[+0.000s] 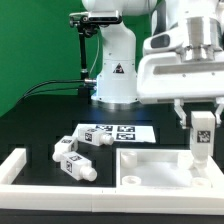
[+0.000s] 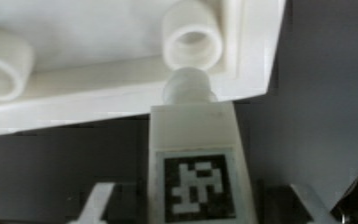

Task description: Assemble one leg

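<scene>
My gripper (image 1: 201, 118) is shut on one leg (image 1: 201, 142), a chunky white peg with a black-and-white tag, and holds it upright at the exterior view's right. The leg's narrow end points down over the near right corner of the white tabletop (image 1: 150, 172). In the wrist view the gripper (image 2: 202, 206) holds the leg (image 2: 197, 140), and the leg's tip lies just short of a round corner hole (image 2: 194, 42) in the tabletop (image 2: 87, 95). I cannot tell whether the tip touches the tabletop.
Three more legs (image 1: 95, 138) (image 1: 65, 150) (image 1: 78, 166) lie left of the tabletop. The marker board (image 1: 122, 131) lies behind it. A white L-shaped wall (image 1: 14, 166) runs along the left and front. The robot's base (image 1: 113, 70) stands at the back.
</scene>
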`<state>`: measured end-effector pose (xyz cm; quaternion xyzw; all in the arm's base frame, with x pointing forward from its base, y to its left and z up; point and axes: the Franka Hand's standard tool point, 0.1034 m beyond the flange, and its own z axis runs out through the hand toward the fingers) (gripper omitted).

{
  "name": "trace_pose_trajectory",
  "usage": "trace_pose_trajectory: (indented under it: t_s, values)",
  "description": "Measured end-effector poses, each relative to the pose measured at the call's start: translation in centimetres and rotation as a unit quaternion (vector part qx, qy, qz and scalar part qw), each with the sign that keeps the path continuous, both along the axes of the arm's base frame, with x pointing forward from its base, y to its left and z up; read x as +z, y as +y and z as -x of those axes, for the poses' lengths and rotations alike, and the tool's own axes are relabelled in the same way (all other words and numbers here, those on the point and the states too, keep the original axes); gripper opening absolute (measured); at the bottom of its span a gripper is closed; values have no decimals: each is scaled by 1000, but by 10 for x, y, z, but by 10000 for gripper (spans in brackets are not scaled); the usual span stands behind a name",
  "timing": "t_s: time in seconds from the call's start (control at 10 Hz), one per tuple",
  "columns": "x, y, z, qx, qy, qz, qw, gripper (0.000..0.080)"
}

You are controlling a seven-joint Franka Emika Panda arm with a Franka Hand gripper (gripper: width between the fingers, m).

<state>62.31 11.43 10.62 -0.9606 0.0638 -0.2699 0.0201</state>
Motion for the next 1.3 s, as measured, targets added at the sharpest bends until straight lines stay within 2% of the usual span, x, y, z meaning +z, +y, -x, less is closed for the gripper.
trace_pose_trajectory:
  t_s: [0.2, 0.5, 1.0, 1.3]
  values:
    - [-14, 2, -5, 3, -4, 6, 1000, 284]
    - [-15, 1, -7, 10, -18, 12, 1000, 284]
    - [-11, -3, 20, 30, 3, 23, 999, 284]
    - [-14, -3, 20, 31, 4, 24, 999, 284]
